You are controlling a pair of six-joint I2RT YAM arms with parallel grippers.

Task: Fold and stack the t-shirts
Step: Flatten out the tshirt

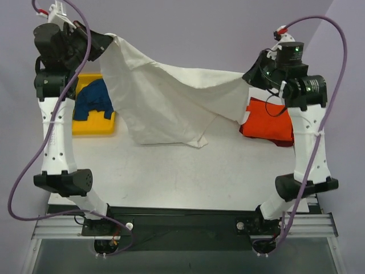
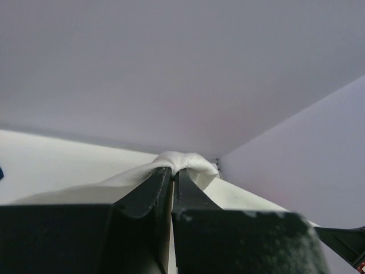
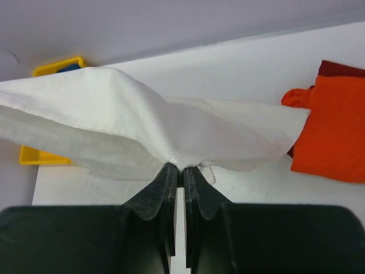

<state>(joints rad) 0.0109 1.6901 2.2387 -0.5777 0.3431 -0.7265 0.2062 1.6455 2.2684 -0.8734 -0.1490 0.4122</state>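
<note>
Pale lavender walls [image 1: 199, 28] enclose the scene and meet in a corner beyond the far edge, seen in the left wrist view. The white, matte tabletop [image 1: 188, 171] fills the middle, with a dark rail and aluminium frame [image 1: 182, 225] along its near edge where both arms are bolted. The large off-white t-shirt [image 1: 165, 103] is stretched in the air across the far half, sagging between the two arms. Its lower folds drape down to the tabletop left of centre. An orange-red t-shirt [image 1: 268, 123] lies folded at the far right, with a dark red t-shirt [image 3: 342, 69] showing beneath its far edge. A yellow bin [image 1: 94, 127] sits at the far left, holding a crumpled dark blue t-shirt [image 1: 94, 100]. Purple cables [image 1: 336, 57] loop along each arm. The left end effector [image 2: 172, 171], raised high at the far left, is clenched on a bunched corner of the off-white shirt. The right end effector [image 3: 178, 169], lower at the far right, is clamped on the opposite edge of it. A small green light [image 1: 296, 49] glows on the right arm.
</note>
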